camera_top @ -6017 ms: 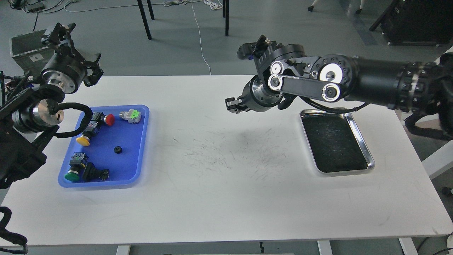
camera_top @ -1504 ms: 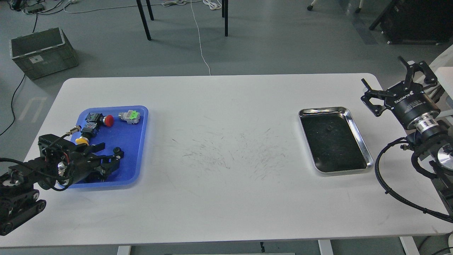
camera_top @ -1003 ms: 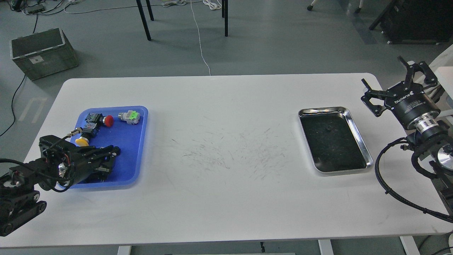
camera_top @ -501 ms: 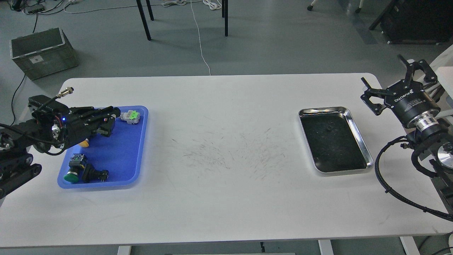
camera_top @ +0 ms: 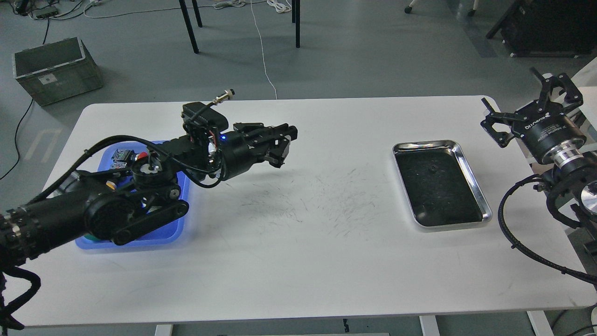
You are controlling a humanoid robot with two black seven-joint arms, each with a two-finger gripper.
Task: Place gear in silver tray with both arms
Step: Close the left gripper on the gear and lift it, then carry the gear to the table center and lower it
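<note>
Our left gripper (camera_top: 282, 140) has swung from the blue tray (camera_top: 182, 224) toward 3 o'clock, jaws pinched narrow, gear unseen. Our right gripper (camera_top: 531, 100) waits wide near the silver tray (camera_top: 471, 175).

Shiny silver tray (camera_top: 472, 178) lies flat at table's right.

I'm seeing white counter (camera_top: 298, 261) showing dark scuffs; silver tray (camera_top: 472, 177) gleaming, black-bottomed; blue tray (camera_top: 179, 224); black arms.
</note>
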